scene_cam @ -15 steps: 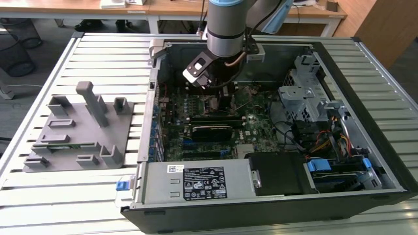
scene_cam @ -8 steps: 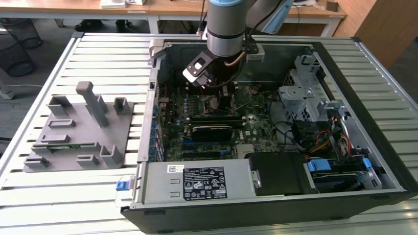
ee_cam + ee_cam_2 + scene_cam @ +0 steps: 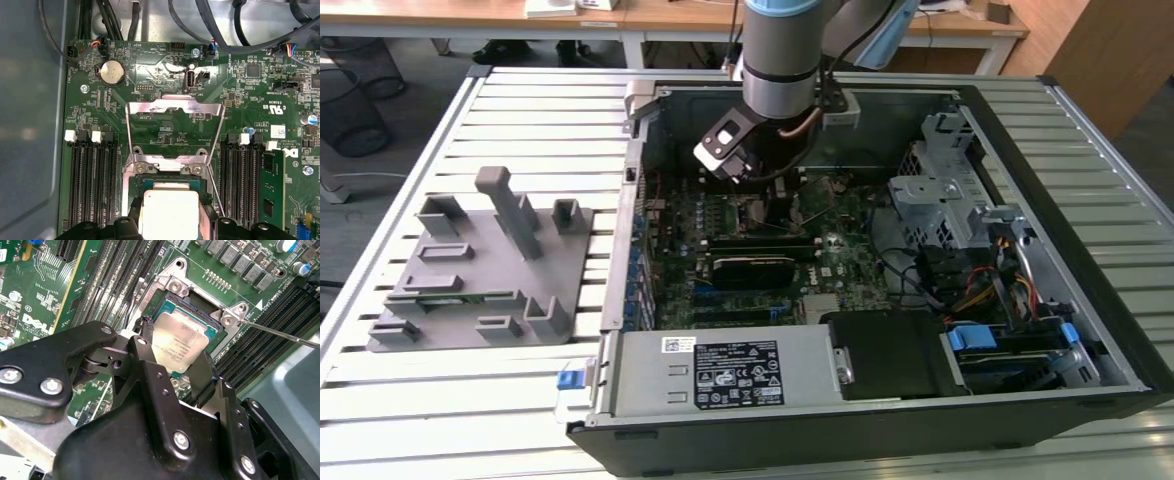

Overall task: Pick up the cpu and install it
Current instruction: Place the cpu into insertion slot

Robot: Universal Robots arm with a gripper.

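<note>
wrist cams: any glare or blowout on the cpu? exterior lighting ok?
First wrist view: cpu lid blown out near white, raised load plate glinting. Second wrist view: lid evenly lit, soft sheen, print faint. Exterior view: bright table slats, dim case interior, board shadowed under the arm.

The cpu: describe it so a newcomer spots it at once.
Inside the open black computer case, find the green motherboard. Over its metal-framed socket, the black pincer grips the small square cpu, silvery-topped, unlike the long green memory stick.
</note>
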